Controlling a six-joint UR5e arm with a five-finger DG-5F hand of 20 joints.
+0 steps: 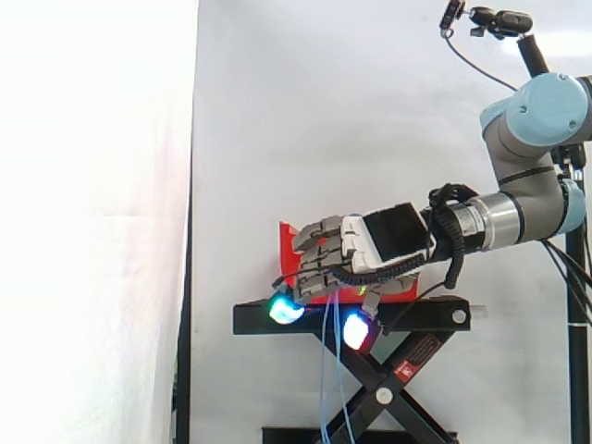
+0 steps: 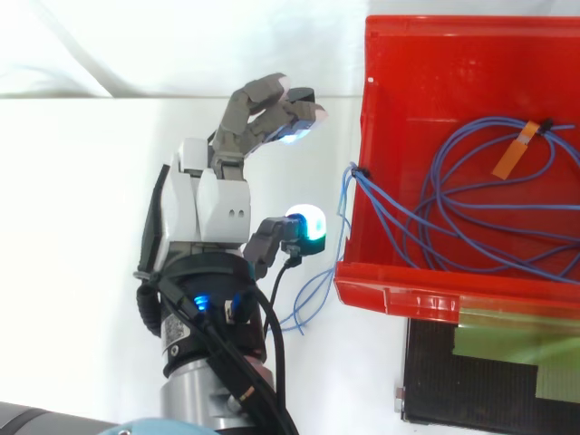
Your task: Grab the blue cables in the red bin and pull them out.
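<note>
On the stand [image 1: 435,317], the bin [image 2: 453,297]; inside it, coiled cables [image 2: 367,181], a few strands up over one side wall and hanging down in front of the stand. Just outside that wall, beside the bin, the hand [image 2: 213,204]. Behind it all, the curtain [image 1: 324,111].

Grey-and-white robot hand [image 2: 216,205] on a silver, pale-blue-jointed arm [image 1: 541,111].

No print can be read; the red label [image 1: 421,357] on the black stand [image 1: 277,319] is too small.
</note>
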